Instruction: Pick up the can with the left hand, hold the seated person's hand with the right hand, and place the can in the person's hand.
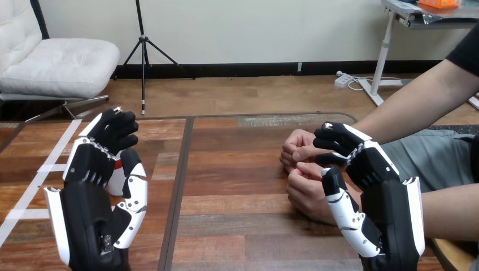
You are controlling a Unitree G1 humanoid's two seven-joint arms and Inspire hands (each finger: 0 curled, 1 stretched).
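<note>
Risk on the lift: the left hand [90, 186] is half open above the table, not round the can [116, 178], and I judge a shallow grip could slip. Well right of the can, the person's hands [305, 189] are closed, offering no palm. The right hand [384, 192] hovers above the table, not touching them.

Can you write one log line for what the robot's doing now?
left hand: half open above table | right hand: hovering above table | can: not handed over
</note>
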